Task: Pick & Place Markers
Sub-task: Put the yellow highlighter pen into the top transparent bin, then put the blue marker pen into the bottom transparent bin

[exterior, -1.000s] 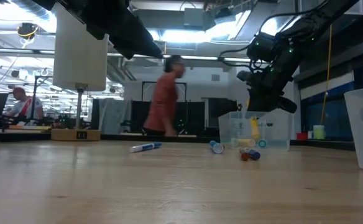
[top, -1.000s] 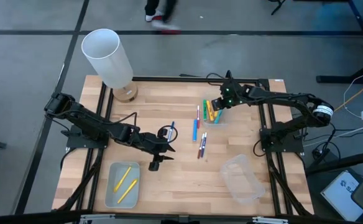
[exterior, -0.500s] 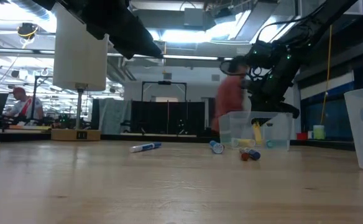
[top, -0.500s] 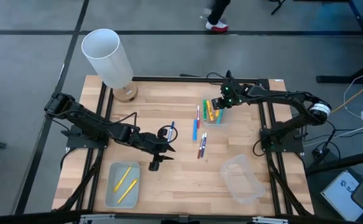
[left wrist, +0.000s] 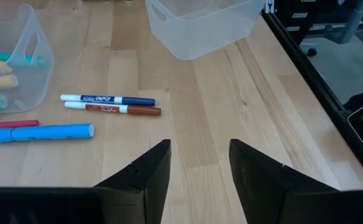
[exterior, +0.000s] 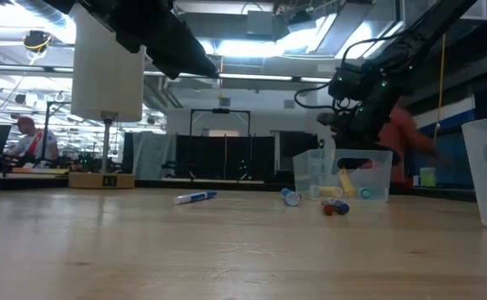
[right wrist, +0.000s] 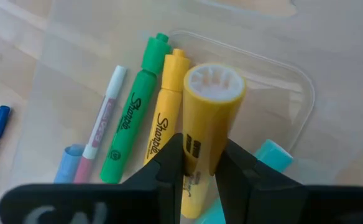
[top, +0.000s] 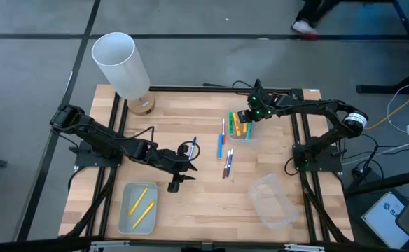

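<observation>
my right claw (right wrist: 200,171) is clamped on a yellow highlighter (right wrist: 207,118), holding it over the clear bin (top: 241,130) at the far side of the bench (top: 190,203), where green and yellow sharpie highlighters (right wrist: 145,118) lie. my left claw (left wrist: 197,165) hangs open above bare wood, with loose markers (left wrist: 110,104) just beyond it, probably untouched.

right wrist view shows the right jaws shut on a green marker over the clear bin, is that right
Not quite: the marker in the right gripper is yellow, not green. The right wrist view shows the jaws shut on it over the clear bin; a green marker lies loose inside that bin.
</observation>
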{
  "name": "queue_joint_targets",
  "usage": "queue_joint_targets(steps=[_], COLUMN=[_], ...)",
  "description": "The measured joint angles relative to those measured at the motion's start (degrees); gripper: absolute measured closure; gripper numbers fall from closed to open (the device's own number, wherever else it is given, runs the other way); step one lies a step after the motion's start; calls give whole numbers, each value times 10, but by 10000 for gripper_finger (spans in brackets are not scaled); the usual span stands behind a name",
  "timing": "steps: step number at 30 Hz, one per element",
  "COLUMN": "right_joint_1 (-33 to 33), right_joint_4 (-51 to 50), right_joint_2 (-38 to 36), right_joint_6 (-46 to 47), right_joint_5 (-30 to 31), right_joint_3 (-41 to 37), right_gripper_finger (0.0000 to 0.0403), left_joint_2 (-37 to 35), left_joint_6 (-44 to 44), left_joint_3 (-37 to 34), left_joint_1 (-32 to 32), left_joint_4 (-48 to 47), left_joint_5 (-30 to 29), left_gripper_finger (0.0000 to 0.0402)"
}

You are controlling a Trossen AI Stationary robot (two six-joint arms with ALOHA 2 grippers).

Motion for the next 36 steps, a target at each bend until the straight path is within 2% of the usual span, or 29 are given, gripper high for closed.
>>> queue_joint_targets(steps=[15,22,25,30,36], right_joint_1=[-5,-5,-5,-5,-4], right_joint_4=[2,11,10,14,14], right_joint_2=[0,2,2,1,0], right_joint_6=[1,1,1,-19,-29], right_joint_5=[-12,-8,-4,-1,-1], right_joint_3=[-1,-2,-2,-2,-2], right_gripper_finger=[333,240,212,191,188], left_joint_2=[0,0,0,0,0], left_joint_6=[0,0,0,0,0], left_joint_3=[0,0,0,0,0], left_joint_1=[0,0,0,0,0], left_joint_4=[0,0,0,0,0], left_joint_5=[0,0,0,0,-6], left_gripper_finger=[239,244,244,241,242])
